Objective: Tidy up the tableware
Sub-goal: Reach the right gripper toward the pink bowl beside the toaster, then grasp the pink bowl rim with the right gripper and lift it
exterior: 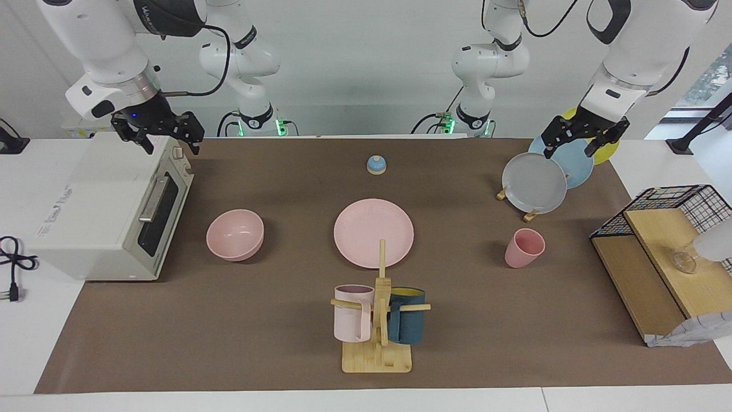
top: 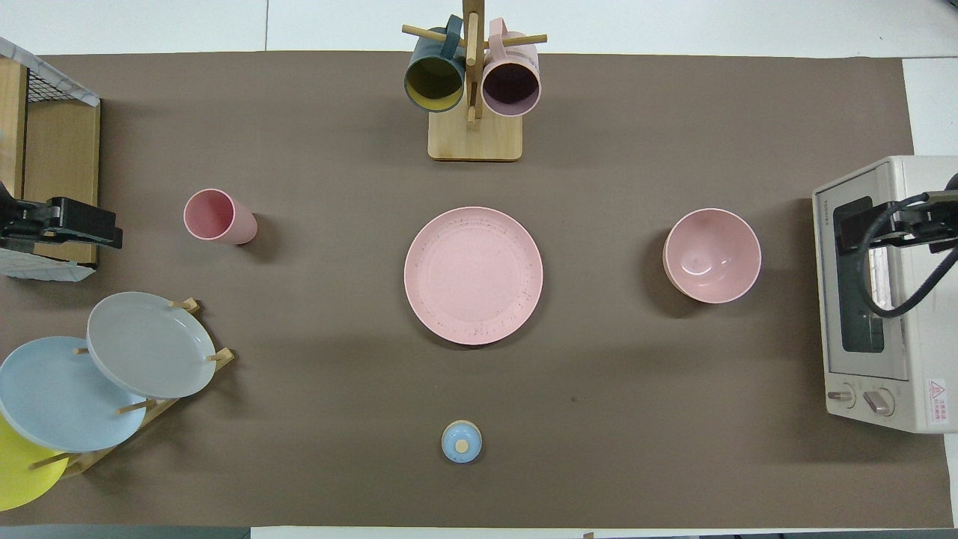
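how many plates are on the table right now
4. A matte pink round plate lies flat mid-table. A grey plate, a blue plate and a yellow plate stand in the wooden rack at the left arm's end.

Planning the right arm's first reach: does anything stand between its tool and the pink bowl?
Nothing visible does. The right tool hangs over the toaster oven; the pink bowl sits beside the oven on bare mat.

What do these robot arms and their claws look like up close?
Both arms are glossy white, built of rounded segments with dark joint bands and black cables looping alongside. Each ends in a silver-grey wrist ring and a black two-finger claw: the left gripper and the right gripper.
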Controlling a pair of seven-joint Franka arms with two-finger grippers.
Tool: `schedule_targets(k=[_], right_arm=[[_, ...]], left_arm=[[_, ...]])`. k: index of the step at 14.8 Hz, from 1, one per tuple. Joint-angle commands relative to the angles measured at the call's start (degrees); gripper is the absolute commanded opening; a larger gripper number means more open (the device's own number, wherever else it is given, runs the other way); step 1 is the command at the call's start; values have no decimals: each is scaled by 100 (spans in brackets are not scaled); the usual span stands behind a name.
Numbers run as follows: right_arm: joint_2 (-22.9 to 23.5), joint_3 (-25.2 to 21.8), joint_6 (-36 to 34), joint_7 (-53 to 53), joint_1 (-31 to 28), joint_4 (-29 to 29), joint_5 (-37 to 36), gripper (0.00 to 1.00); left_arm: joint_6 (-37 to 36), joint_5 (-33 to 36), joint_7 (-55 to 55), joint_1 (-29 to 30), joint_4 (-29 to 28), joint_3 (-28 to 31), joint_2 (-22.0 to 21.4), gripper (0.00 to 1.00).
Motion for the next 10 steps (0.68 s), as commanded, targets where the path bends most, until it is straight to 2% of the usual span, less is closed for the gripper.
schedule_targets(k=[1, 5, 7, 10], right_arm=[[403, 455, 316, 608, 47, -8, 144, 100], [923, 561, 1316, 805, 495, -306, 39, 100], [1029, 570, 2106, 841, 522, -857, 3, 100], [898, 771, 3039, 1137, 645, -1684, 3, 100]], left_arm=[[-67, 3, -15, -18, -19, 33, -27, 100], [-67, 3, -15, -18, -19, 33, -27, 100], [-67, 3, -15, -18, -19, 33, -27, 100], [-67, 3, -15, -18, -19, 33, -27, 100]])
